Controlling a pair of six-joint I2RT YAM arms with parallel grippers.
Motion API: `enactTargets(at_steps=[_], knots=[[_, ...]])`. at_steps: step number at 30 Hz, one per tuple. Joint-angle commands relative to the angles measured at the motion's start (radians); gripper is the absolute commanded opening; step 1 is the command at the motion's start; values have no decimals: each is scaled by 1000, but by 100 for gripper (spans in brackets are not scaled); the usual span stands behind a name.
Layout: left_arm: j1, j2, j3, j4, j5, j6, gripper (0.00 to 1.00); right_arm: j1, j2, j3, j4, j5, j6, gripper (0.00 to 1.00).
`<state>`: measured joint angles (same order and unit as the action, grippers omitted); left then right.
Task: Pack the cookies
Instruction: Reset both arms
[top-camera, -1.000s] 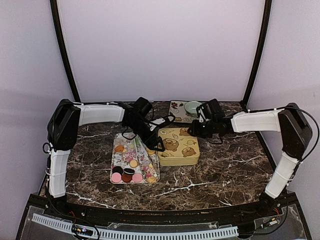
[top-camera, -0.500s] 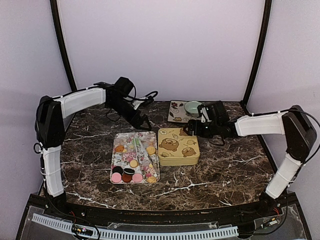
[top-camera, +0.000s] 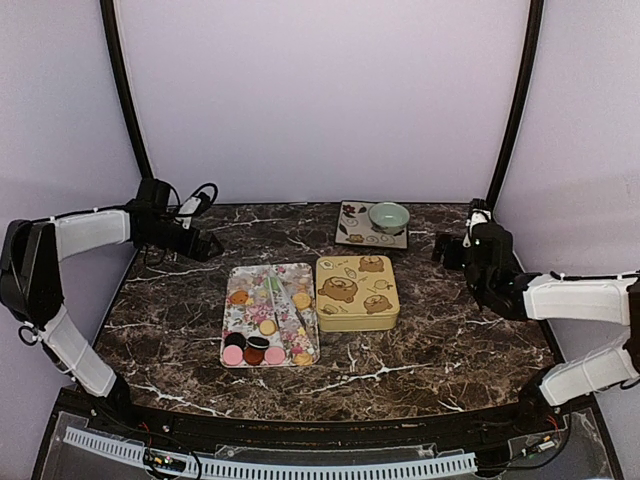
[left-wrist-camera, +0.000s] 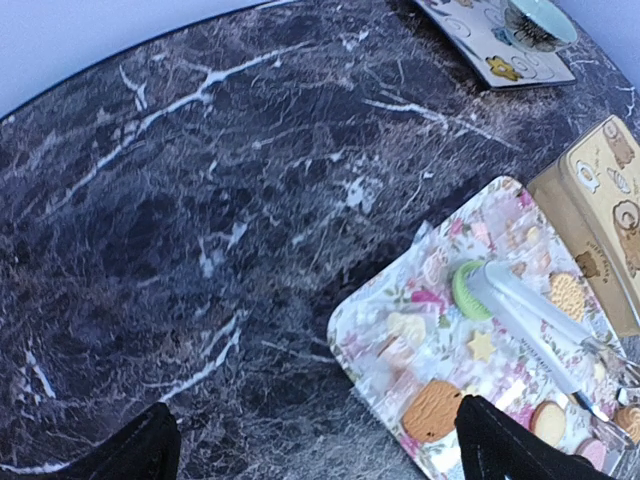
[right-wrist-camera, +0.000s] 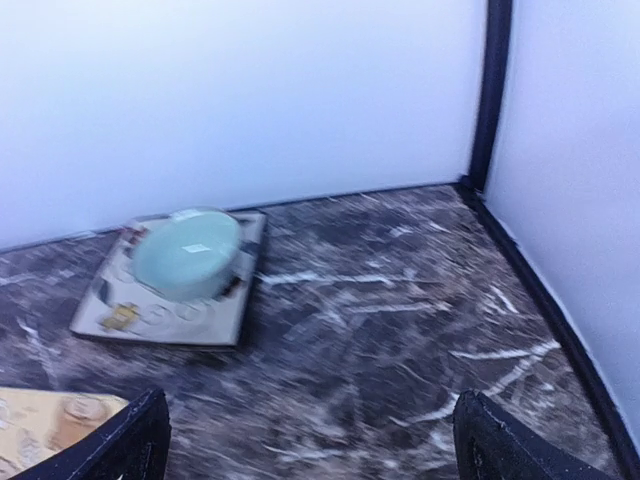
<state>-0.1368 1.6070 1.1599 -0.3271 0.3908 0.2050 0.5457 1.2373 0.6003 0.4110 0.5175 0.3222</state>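
Golden-tan, pink and dark cookies (top-camera: 262, 325) lie on flowery tray (top-camera: 232, 272), frame centre. Gold tin (top-camera: 357, 292) just beside on tabletop (top-camera: 450, 340), lid on. Packing judged finished. Left claw (left-wrist-camera: 320, 450) and right claw (right-wrist-camera: 320, 445) spread wide, empty, at frame sides.

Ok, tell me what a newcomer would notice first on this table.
The flowery tray in the middle of the dark marble table draws the eye. Colourful cookies are scattered over it, with pink and dark discs at its near end. Close on its right stands a closed gold tin with bear pictures, and behind that, at the far edge, a pale green bowl sits on a small square plate.
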Motion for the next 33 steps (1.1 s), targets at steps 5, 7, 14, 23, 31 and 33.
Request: enactTargets(at_steps=[5, 7, 14, 23, 31, 33], knots=[[119, -84, -408, 646, -66, -146, 99, -140, -11, -217, 319, 293, -151, 99], [120, -70, -469, 765, -124, -139, 99, -183, -13, -226, 344, 263, -143, 99], [122, -29, -567, 943, -242, -156, 99, -313, 82, -284, 541, 217, -299, 99], [165, -89, -688, 1142, -339, -105, 99, -445, 229, -395, 861, 88, -241, 99], [151, -72, -894, 1510, -319, -108, 99, -458, 246, -411, 908, -46, -271, 99], [152, -15, -1033, 1890, -271, -93, 99, -464, 269, -423, 934, -92, -272, 99]])
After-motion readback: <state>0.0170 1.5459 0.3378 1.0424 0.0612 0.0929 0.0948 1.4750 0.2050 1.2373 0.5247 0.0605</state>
